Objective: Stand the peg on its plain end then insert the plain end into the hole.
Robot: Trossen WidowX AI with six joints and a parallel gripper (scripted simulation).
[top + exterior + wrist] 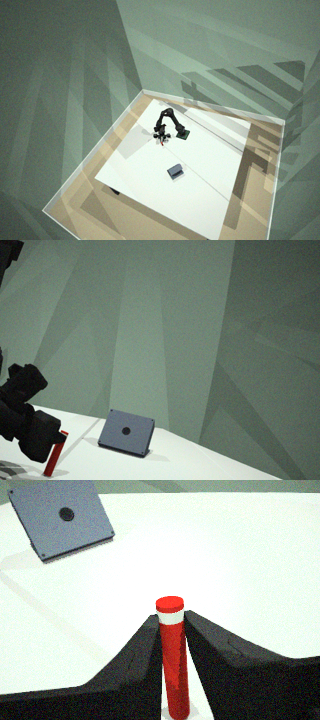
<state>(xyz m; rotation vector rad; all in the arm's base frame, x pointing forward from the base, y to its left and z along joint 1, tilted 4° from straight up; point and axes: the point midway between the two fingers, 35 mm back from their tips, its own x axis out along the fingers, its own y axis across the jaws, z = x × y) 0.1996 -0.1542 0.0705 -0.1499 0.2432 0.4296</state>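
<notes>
Your black parallel-jaw gripper point(161, 141) point(64, 438) point(171, 620) grips the red cylindrical peg point(162, 143) point(54, 458) point(175, 665) near its white band, plain end below the fingertips. You seem to be standing it up; square it upright before releasing.

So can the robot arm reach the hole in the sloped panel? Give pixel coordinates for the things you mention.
Probably, but not straight away: nothing visible stands between the gripper point(162, 141) point(63, 437) point(171, 616) and the hole point(126, 430) point(66, 514), though it's some way off.

White, flat, four-sided tabletop point(196, 201) point(85, 462) point(250, 570) carried blue-grey, sloped, square-faced panel point(175, 171) point(116, 429) point(52, 530), round dark hole in face. Relative to panel: green, flat, square base plate point(187, 132) lay well apart, directly on tabletop; pale streaks of shadow crossed surface near panel.
</notes>
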